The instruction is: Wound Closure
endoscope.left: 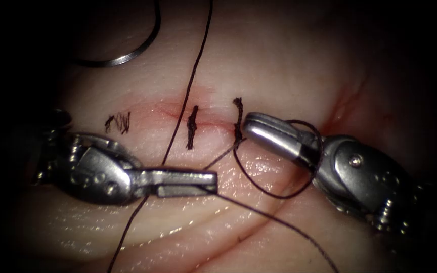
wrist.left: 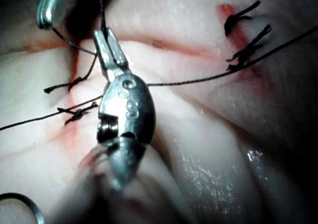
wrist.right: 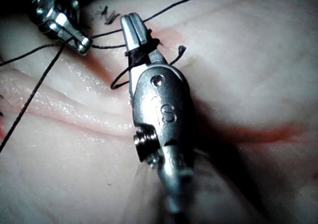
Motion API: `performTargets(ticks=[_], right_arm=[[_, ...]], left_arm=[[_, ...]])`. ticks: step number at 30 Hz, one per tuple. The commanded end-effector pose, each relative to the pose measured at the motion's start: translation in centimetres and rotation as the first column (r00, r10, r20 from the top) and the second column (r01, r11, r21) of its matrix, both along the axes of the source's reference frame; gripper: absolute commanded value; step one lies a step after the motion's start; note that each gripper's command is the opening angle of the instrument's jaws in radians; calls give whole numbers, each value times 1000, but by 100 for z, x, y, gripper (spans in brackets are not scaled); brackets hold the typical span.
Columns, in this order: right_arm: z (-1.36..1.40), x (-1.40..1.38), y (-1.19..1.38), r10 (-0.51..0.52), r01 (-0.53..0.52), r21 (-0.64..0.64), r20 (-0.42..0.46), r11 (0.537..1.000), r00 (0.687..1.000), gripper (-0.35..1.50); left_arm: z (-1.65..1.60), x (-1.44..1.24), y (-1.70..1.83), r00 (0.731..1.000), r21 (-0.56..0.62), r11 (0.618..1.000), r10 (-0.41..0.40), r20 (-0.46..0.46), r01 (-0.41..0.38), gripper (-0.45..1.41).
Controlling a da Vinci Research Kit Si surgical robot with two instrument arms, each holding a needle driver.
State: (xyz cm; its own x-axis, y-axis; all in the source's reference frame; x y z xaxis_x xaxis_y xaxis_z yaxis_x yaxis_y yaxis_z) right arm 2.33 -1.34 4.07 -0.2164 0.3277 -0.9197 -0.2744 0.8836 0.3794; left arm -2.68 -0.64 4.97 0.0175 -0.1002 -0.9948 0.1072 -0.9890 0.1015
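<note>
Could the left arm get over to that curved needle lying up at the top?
Probably yes, once freed: the needle lies loose on the tissue, unobstructed, but the left end effector is shut on the thread.

The curved needle (endoscope.left: 122, 55) lies free on the tissue (endoscope.left: 289, 60), well above the cut (endoscope.left: 178, 114). Dark thread (endoscope.left: 193, 76) crosses the cut, is looped around the right tool (endoscope.left: 251, 127), and seems pinched in the left tool (endoscope.left: 211, 182).
</note>
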Motion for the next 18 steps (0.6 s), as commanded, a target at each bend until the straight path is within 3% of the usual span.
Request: performTargets(ticks=[1, 4, 5, 13, 18], right_arm=[[2, 9, 4, 0, 0, 0, 8, 1000, 1000, -16], [1, 11, 9, 11, -13, 20, 88, 1000, 996, 21], [2, 11, 14, 24, -29, 33, 153, 999, 988, 39], [17, 8, 24, 44, -74, 78, 330, 994, 943, 58], [34, 17, 28, -27, -40, 177, 358, 983, 933, 59]], left_arm=[[5, -9, 1, 1000, -1, 1000, 3, -7, -3, -45], [5, -21, 1, 999, -3, 1000, 7, -51, -8, -45], [5, -29, 3, 997, -4, 1000, 6, -78, -6, -45], [5, -46, 6, 993, -7, 999, -37, -116, 36, -45], [2, -47, 9, 987, -25, 999, -45, -153, 42, -45]])
